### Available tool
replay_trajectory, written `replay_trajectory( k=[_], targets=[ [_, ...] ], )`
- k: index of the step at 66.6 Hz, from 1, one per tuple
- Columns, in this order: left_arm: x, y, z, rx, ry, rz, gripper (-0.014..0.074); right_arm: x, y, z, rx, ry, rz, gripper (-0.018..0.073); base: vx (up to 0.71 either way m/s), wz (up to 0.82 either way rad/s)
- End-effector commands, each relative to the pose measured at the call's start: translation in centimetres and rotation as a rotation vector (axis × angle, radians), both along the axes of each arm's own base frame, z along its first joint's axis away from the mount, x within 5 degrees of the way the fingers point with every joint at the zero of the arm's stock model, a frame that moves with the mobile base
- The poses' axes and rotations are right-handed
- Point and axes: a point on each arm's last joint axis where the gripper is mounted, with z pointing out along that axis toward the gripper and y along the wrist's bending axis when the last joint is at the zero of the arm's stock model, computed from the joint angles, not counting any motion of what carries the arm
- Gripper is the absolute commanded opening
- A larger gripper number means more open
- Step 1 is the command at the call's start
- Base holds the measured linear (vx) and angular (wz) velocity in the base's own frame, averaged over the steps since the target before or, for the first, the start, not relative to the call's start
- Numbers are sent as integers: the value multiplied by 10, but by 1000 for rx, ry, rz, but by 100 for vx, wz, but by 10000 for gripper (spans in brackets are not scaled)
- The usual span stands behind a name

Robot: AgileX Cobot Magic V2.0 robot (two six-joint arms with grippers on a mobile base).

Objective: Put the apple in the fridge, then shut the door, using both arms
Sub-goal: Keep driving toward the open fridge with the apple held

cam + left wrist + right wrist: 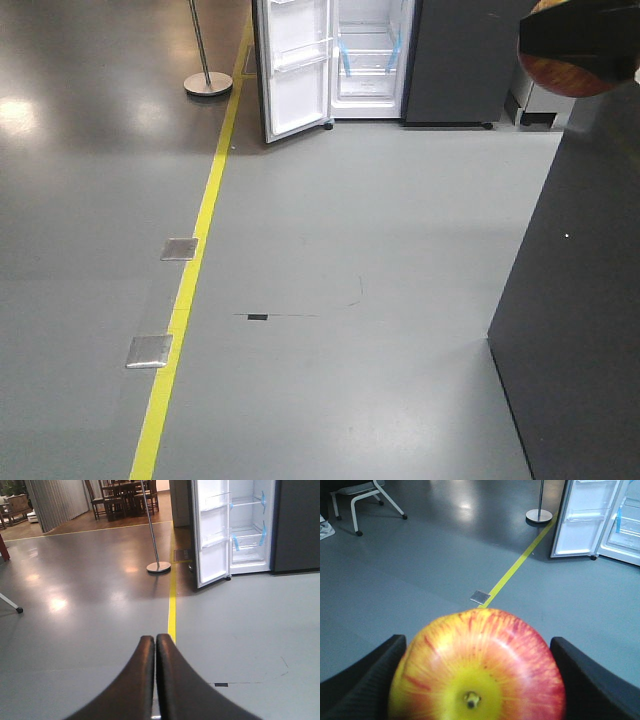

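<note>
My right gripper is shut on the apple, red with yellow streaks, its stem end facing the camera; the apple also shows at the top right of the front view. My left gripper is shut and empty, held above the floor. The fridge stands far ahead across the floor, white inside, with clear shelves and blue tape strips. The door is swung open to the left. Both also show in the left wrist view and the right wrist view.
A yellow floor line runs toward the fridge. A stanchion post stands left of the door. A dark cabinet is close at the right. Two metal floor plates lie by the line. A chair stands far left.
</note>
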Motion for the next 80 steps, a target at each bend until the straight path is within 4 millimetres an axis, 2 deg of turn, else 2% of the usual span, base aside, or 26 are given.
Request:
replay_trajectory(
  k=[1, 80],
  targets=[
    [0, -2, 1, -4, -63, -23, -8, -8, -2, 21, 44, -113, -26, 186, 12, 3],
    [0, -2, 1, -4, -63, -23, -8, -8, -2, 21, 44, -113, -26, 186, 12, 3]
  ],
)
